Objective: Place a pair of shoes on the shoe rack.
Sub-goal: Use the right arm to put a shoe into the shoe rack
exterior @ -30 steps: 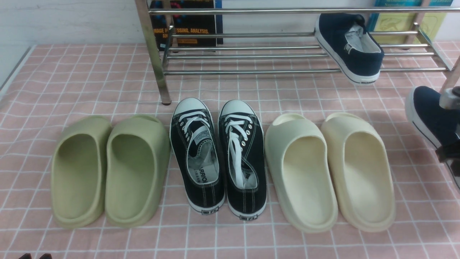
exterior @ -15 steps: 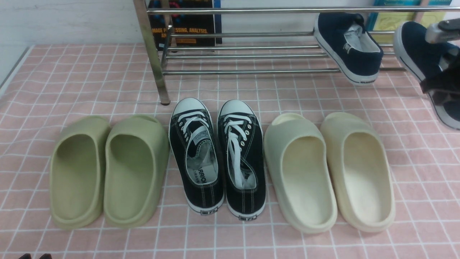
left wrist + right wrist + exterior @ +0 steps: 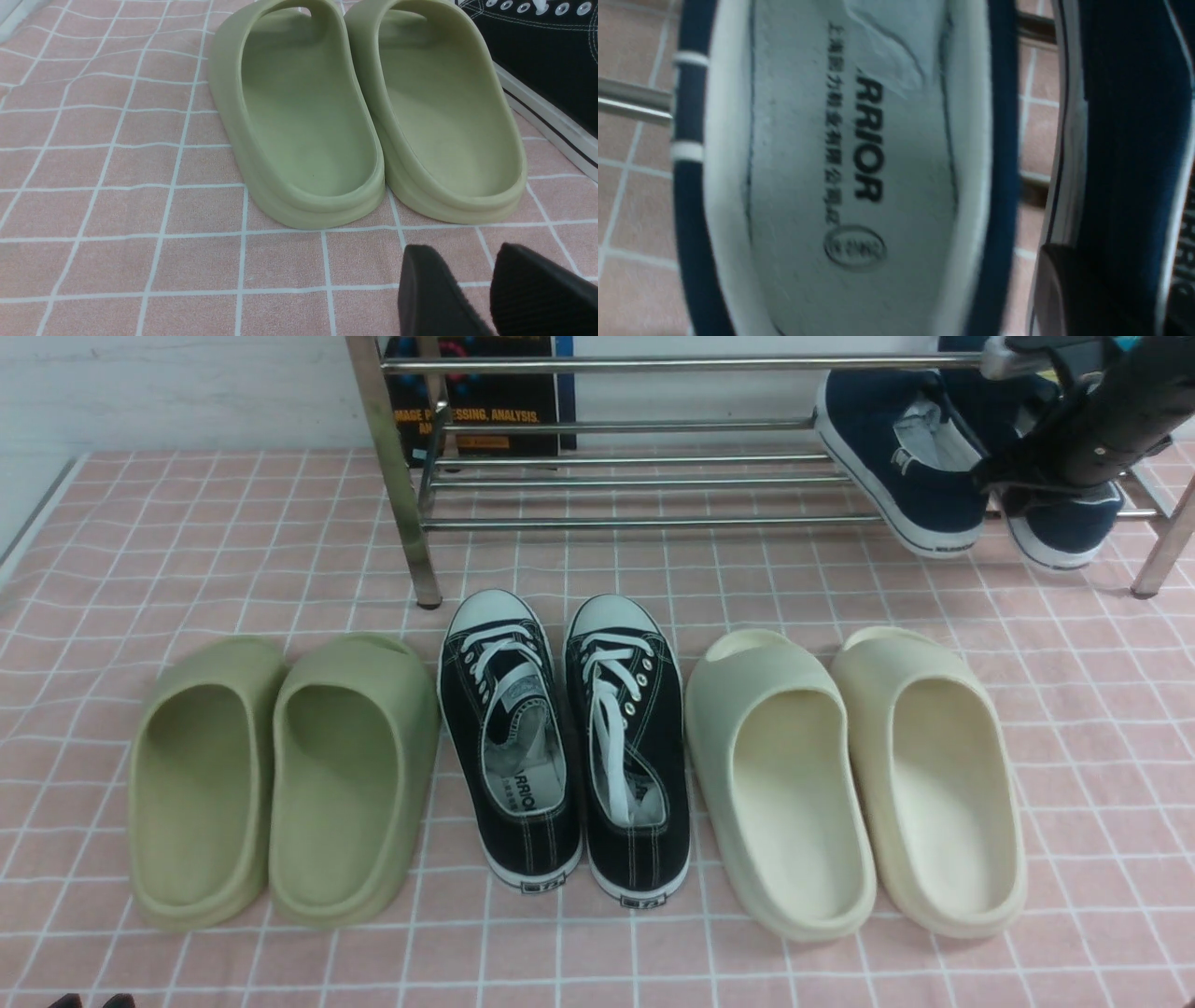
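Observation:
One navy slip-on shoe (image 3: 901, 467) lies tilted on the bars of the chrome shoe rack (image 3: 653, 481) at the back right. The second navy shoe (image 3: 1064, 532) sits just to its right over the same bars, heel toward me, with my right gripper (image 3: 1013, 485) shut on its side wall. In the right wrist view the held shoe's navy wall (image 3: 1125, 140) runs between the jaws, beside the first shoe's grey insole (image 3: 854, 163). My left gripper (image 3: 467, 289) hovers low near the front left. It is partly open and holds nothing.
On the pink checked cloth (image 3: 187, 523) a row stands in front of the rack: green slides (image 3: 280, 775), black lace-up sneakers (image 3: 569, 737), cream slides (image 3: 859, 775). Books (image 3: 485, 401) lean behind the rack. The rack's right leg (image 3: 1158, 560) stands next to the held shoe.
My right arm has carried the second navy shoe from low at the right edge up and back onto the rack, beside the first shoe. The left gripper has not moved.

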Tool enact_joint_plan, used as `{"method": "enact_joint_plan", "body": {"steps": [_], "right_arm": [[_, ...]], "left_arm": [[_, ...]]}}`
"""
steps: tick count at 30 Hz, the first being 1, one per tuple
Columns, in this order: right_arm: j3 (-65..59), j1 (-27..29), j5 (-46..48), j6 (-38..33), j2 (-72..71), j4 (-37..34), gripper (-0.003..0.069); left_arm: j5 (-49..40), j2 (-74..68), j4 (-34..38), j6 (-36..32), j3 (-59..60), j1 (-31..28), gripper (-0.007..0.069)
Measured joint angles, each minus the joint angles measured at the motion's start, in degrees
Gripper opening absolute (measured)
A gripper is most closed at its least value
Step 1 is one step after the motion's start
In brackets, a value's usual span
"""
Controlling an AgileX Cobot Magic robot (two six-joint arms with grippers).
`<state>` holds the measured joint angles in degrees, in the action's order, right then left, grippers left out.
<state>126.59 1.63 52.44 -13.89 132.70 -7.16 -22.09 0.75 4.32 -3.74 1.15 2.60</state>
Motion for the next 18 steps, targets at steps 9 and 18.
{"method": "enact_joint_plan", "body": {"steps": [9, 18], "right_arm": [[4.37, -0.05, 0.26, 1.07, 2.50, -1.53, 0.0034], [4.67, -0.05, 1.51, 1.07, 1.28, -1.73, 0.0272]], "left_arm": [[0.00, 0.00, 0.00, 0.00, 0.00, 0.00, 0.0239], [0.00, 0.00, 0.00, 0.00, 0.00, 0.00, 0.0239]]}}
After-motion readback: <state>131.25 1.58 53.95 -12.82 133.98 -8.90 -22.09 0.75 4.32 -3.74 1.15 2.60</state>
